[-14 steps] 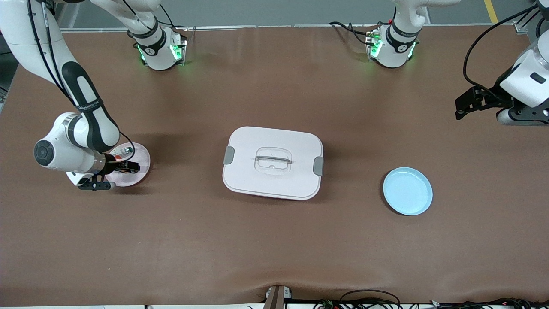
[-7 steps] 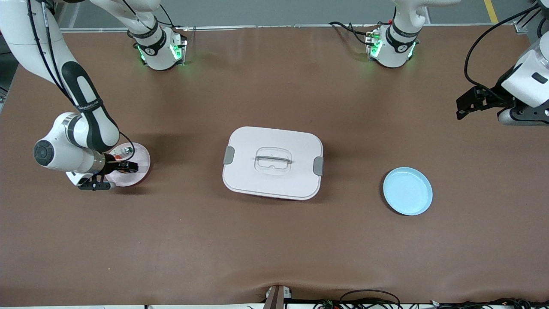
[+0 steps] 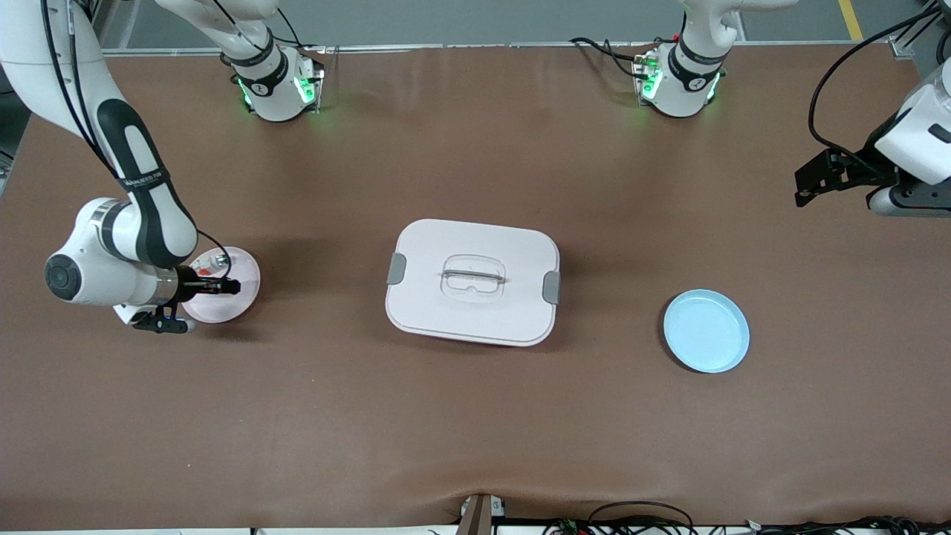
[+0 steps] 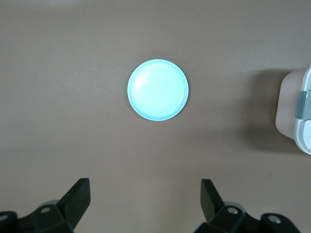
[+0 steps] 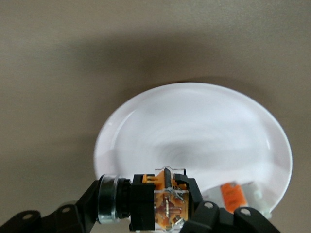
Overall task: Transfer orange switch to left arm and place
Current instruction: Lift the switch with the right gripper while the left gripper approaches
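Note:
The orange switch (image 5: 167,204), a black body with an orange and clear block and a silver ring, sits crosswise between the fingers of my right gripper (image 5: 146,206), which is shut on it. In the front view this gripper (image 3: 220,286) hangs just over the pink plate (image 3: 244,276) at the right arm's end of the table, with the switch (image 3: 210,285) barely visible. The white box (image 3: 472,281) with grey latches stands mid-table. My left gripper (image 3: 810,186) is open and holds nothing, high over the left arm's end of the table; its wrist view shows the open fingers (image 4: 77,196).
A small silver-and-clear part with a red bit (image 3: 221,260) lies on the pink plate (image 5: 194,131). A blue plate (image 3: 706,331) lies between the box and the left arm's end, also in the left wrist view (image 4: 158,90) beside the box's corner (image 4: 294,111).
My right gripper closed on the orange switch and has risen slightly over the pink plate, its arm drawing back toward its end of the table. The left arm has drifted a little.

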`<action>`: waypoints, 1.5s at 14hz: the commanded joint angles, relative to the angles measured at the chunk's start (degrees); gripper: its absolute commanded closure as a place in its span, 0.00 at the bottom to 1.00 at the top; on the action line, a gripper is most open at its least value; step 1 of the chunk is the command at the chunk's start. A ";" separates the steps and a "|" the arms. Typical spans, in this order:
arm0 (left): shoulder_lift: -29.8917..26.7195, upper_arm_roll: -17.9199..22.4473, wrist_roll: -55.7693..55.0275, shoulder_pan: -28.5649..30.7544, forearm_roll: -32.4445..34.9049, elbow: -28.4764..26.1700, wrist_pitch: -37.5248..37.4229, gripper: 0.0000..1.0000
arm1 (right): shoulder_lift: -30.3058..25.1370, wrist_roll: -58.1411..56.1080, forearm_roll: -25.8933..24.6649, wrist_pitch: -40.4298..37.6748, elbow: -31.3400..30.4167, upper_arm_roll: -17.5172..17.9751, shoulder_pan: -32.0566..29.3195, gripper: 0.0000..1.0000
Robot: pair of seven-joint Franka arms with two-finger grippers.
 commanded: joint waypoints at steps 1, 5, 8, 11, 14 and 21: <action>0.06 0.11 1.34 0.48 -0.70 0.95 -0.04 0.00 | -2.11 9.12 0.81 -6.26 2.55 0.37 2.61 1.00; -0.20 0.11 1.34 0.65 -0.70 0.69 -0.03 0.00 | -4.66 22.05 4.23 -12.33 5.54 0.99 8.67 1.00; -0.29 -0.06 1.25 0.57 -0.87 0.86 -0.12 0.00 | -4.93 30.40 10.47 -16.99 10.63 0.99 12.71 1.00; -0.20 -0.50 -3.91 -0.13 -9.02 0.95 0.05 0.00 | -4.84 39.45 13.11 -18.93 14.94 0.99 16.49 1.00; -0.20 -1.82 -6.48 -0.14 -14.21 0.86 0.23 0.00 | -4.84 48.15 17.50 -18.94 18.46 0.99 19.84 1.00; 0.33 -4.18 -6.57 -1.19 -27.94 -2.21 6.37 0.00 | -4.57 66.53 26.64 -18.23 26.46 0.90 26.43 1.00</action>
